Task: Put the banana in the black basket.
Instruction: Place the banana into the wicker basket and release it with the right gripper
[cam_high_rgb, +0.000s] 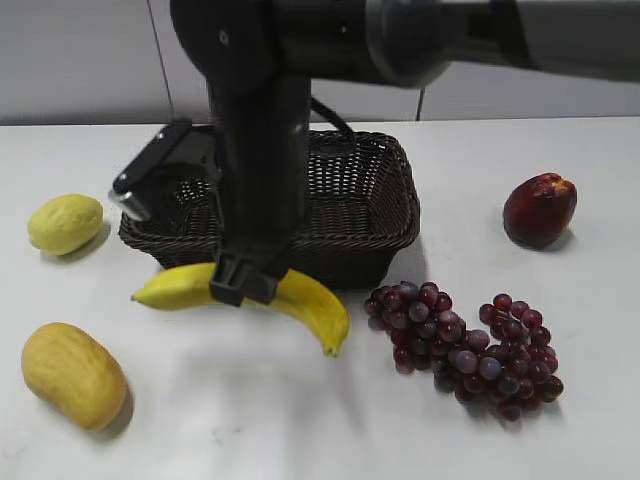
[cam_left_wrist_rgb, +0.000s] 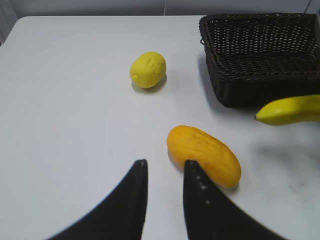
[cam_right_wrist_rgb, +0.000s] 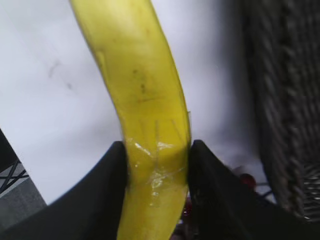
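The banana (cam_high_rgb: 300, 297) is clamped between the jaws of the right gripper (cam_right_wrist_rgb: 157, 165) (both pads are seen pressed against its sides in the right wrist view) and is positioned just in front of the black basket (cam_high_rgb: 370, 215), outside its rim. It is held above the white bench (cam_high_rgb: 250, 420). The left gripper (cam_left_wrist_rgb: 165, 172) is held over the bench with its jaws slightly apart and nothing between them, near the mango (cam_left_wrist_rgb: 204, 155). A lemon (cam_left_wrist_rgb: 148, 69) is seen beyond it.
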